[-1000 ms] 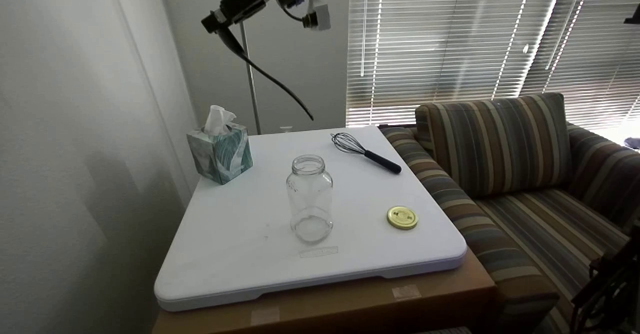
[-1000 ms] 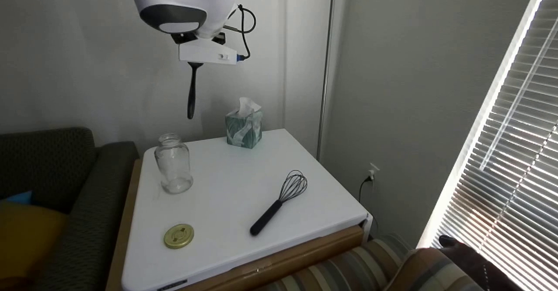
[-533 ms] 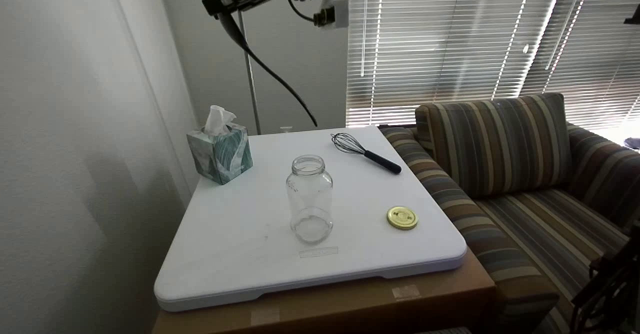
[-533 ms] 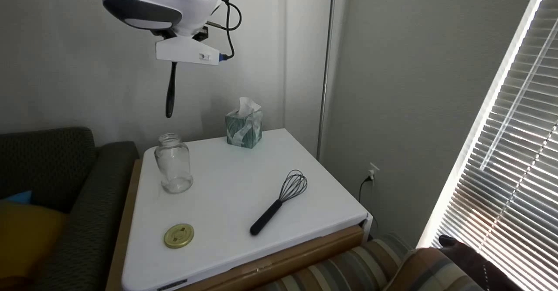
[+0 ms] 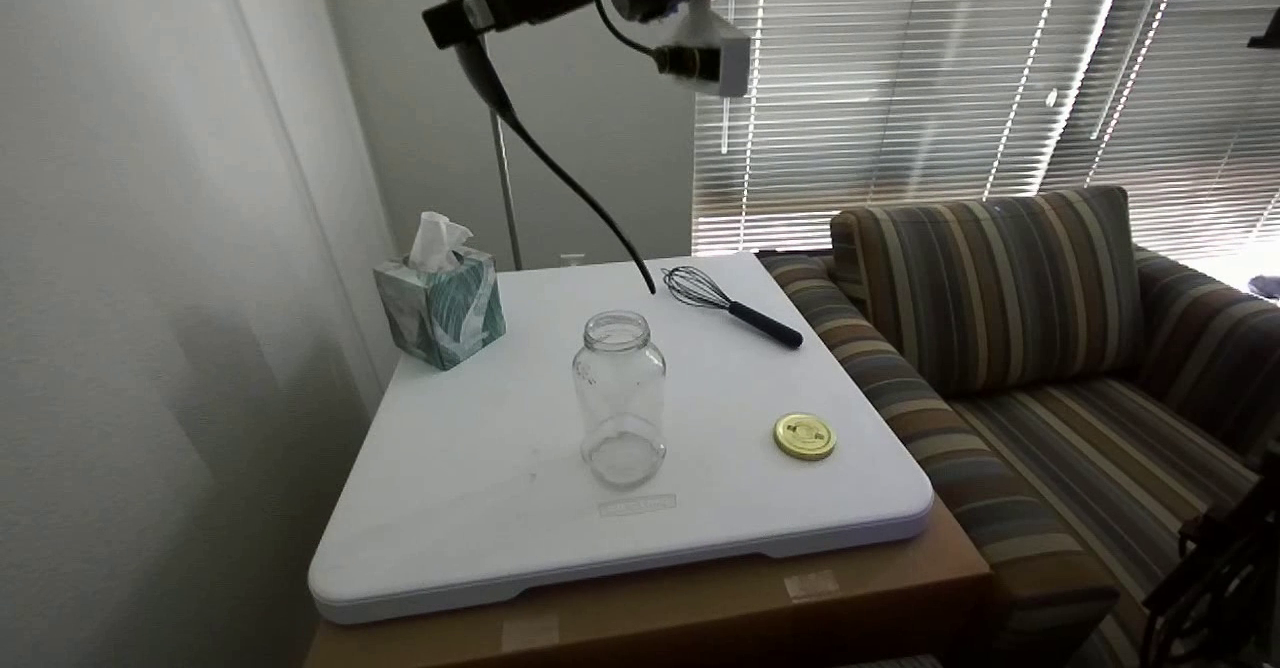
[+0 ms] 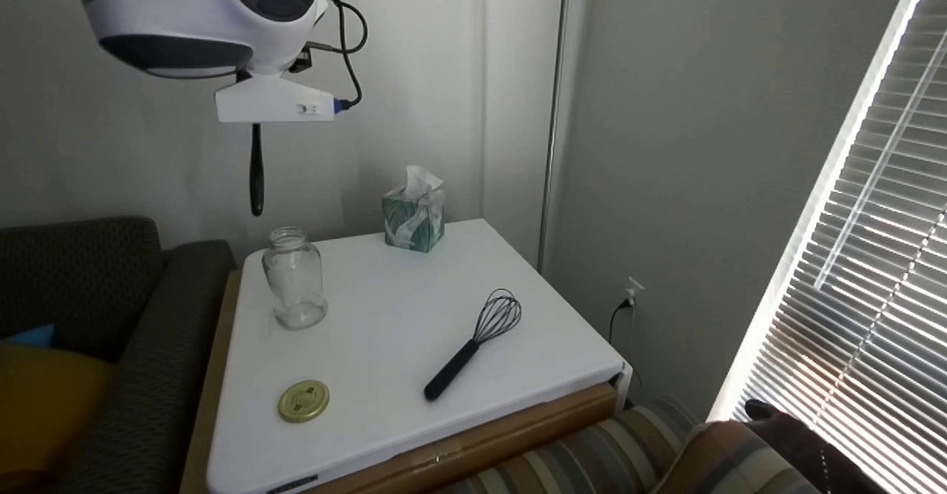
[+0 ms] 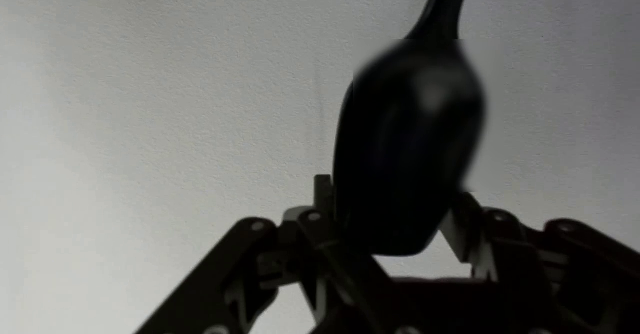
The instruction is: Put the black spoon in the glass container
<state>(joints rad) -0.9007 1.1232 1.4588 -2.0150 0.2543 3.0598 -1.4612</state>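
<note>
Carrying seems the step: upper left in an exterior view, jaws grip the long black oval-bowled spoon, whose lower end should next centre over the cylindrical clear-glass jar mid-frame.

Blinds: faced by an exterior view, looking down along the desk.
Striped armchair: foreground of an exterior view facing this wall.
Desk: shared by both exterior views, mid-frame.
Black spoon: close-up, wrist view looking past the fingers.
</note>
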